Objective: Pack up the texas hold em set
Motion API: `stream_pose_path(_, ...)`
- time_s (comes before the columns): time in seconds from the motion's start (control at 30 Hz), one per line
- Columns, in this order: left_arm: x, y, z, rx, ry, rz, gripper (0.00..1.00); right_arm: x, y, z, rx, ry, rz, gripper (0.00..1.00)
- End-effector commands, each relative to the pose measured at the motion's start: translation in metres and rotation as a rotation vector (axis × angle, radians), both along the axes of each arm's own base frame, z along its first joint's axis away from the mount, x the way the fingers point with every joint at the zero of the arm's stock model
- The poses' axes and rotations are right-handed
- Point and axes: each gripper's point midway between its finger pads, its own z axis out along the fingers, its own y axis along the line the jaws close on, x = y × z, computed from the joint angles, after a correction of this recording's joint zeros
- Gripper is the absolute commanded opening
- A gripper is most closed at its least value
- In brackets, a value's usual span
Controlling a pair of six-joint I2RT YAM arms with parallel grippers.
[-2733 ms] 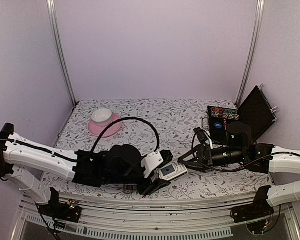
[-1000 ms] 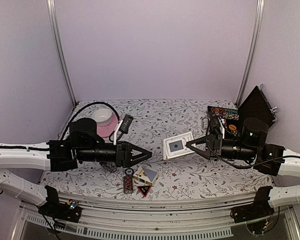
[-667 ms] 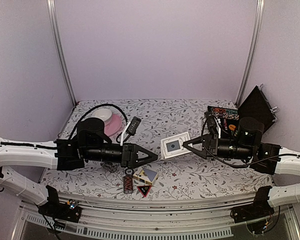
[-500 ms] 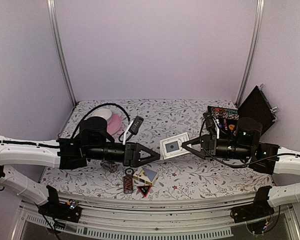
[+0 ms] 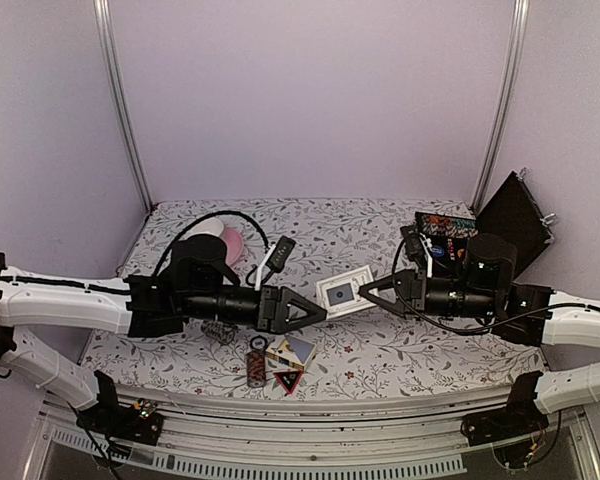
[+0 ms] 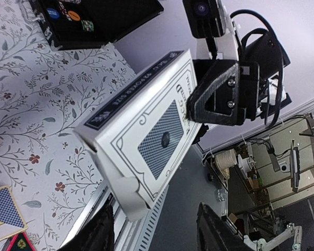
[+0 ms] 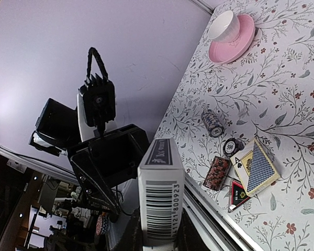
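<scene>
Card box [image 7: 161, 206] fills foreground, barcode end toward lens, pinched at base by right end effector [image 7: 159, 239], fingers mostly hidden. Left end effector [image 7: 112, 167] just beyond box, black, facing it, jaw spread unclear. On floral bench [image 7: 288, 99]: two chip rolls [image 7: 213, 124], single black chip, loose cards [image 7: 255, 166], triangle marker [image 7: 237, 193] clustered together. Far corner: white cup [image 7: 223, 24] on pink saucer [image 7: 239, 46].

A white cup [image 7: 223, 25] stood upright on a pink saucer [image 7: 236, 46], seemingly centred, towards the far left corner of the floral-patterned table [image 5: 340, 225]; pale purple walls [image 5: 310, 100] and metal posts [image 5: 120, 110] enclosed it
</scene>
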Motion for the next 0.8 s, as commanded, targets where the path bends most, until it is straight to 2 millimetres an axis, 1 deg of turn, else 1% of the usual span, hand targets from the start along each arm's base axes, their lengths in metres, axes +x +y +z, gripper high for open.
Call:
stream_pose_path(0.0, 0.001, -0.008, 0.014, -0.036, -0.004, -0.011, 0.54, 0.006, 0.004, 0.022, 0.044, -0.062, -0.009, 0.16)
stream_pose_path(0.33, 0.002, -0.013, 0.006, -0.029, 0.008, -0.018, 0.53, 0.009, 0.006, 0.017, 0.032, -0.056, -0.012, 0.16)
stream_pose_path(0.6, 0.002, -0.014, 0.01, -0.039, 0.011, -0.013, 0.51, 0.012, 0.008, 0.001, -0.011, -0.038, -0.022, 0.16)
stream_pose_path(0.77, 0.003, -0.015, 0.007, -0.032, 0.022, -0.009, 0.51, 0.015, 0.011, -0.007, -0.042, -0.036, -0.03, 0.16)
